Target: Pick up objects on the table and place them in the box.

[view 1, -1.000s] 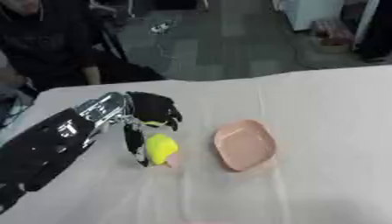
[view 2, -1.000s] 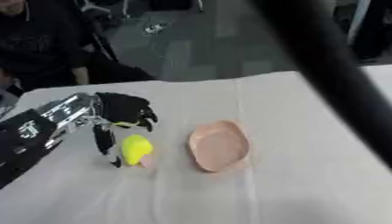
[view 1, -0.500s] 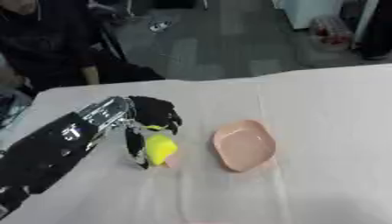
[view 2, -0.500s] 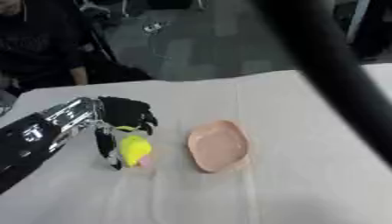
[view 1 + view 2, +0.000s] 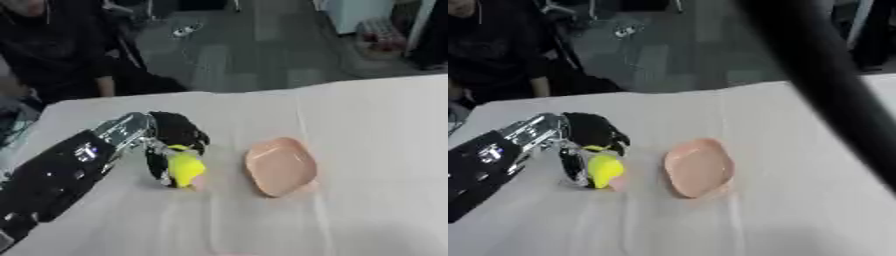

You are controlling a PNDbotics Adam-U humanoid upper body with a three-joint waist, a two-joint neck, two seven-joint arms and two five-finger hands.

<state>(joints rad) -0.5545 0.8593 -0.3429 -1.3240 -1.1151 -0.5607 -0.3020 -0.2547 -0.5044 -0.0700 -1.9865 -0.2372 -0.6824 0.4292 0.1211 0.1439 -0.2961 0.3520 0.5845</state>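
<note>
My left hand (image 5: pixel 175 137) reaches in from the lower left, its black fingers still open over and beside a bright yellow object (image 5: pixel 185 168) on the white table. A small pink piece (image 5: pixel 199 183) shows just under the yellow object. To its right lies a shallow pink rounded square dish (image 5: pixel 280 166). In the right eye view a dark blurred bar (image 5: pixel 824 85) crosses the right side, which looks like part of my right arm; its hand does not show. No box is in view.
The white cloth-covered table (image 5: pixel 367 125) stretches to the right and front. A person in dark clothes (image 5: pixel 61 55) sits beyond the far left edge. Grey floor lies behind the table.
The camera has not moved. My left hand has begun to close on the yellow object at the same spot beside the pink dish.
</note>
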